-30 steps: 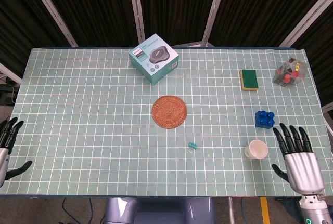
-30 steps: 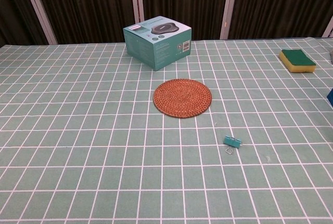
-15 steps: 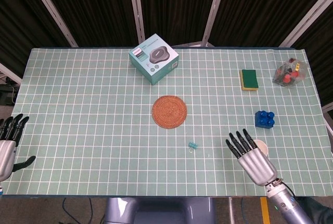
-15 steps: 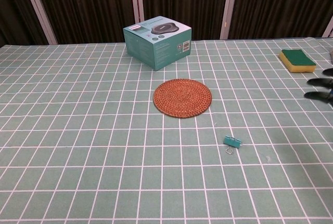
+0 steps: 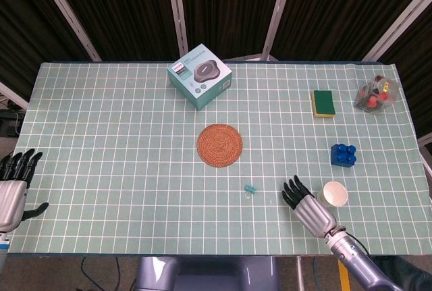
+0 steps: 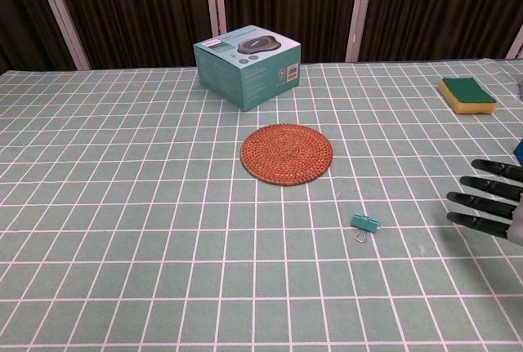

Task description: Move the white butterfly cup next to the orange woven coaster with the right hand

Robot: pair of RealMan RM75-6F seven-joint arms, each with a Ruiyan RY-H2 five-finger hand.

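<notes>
Head view: cup [image 5: 335, 193] upright near the table's [image 5: 101, 142] front right edge, well apart from the coaster [image 5: 219, 145], at about 4 o'clock from it. Right hand [image 5: 308, 206] just beside the cup at its 8 o'clock, fingers [image 5: 293, 192] apart and stretched toward 11 o'clock, holding nothing; touching the cup or not, cannot tell. Left hand [image 5: 13, 186] off the table's front left corner, fingers spread, empty. Clip [image 5: 250, 189] between coaster and right hand, at the coaster's 5 o'clock. Teal box [image 5: 199, 75] at the coaster's 12 o'clock, near the far edge. Sponge [image 5: 323, 103] at the coaster's 2 o'clock, green face up. Blue brick [image 5: 343, 154] at the cup's 12 o'clock, near it but apart. Clear bag [image 5: 374, 94] of small coloured pieces near the far right corner, at the sponge's 3 o'clock.

Chest view: only the right hand's [image 6: 490, 202] dark fingers [image 6: 478, 201] seen, entering from the right edge, spread and pointing toward 9 o'clock above the cloth. Cup out of frame. Coaster [image 6: 286, 153] at centre, clip [image 6: 364, 223] at its 5 o'clock, box [image 6: 247, 60] behind it, sponge [image 6: 466, 95] at far right.
</notes>
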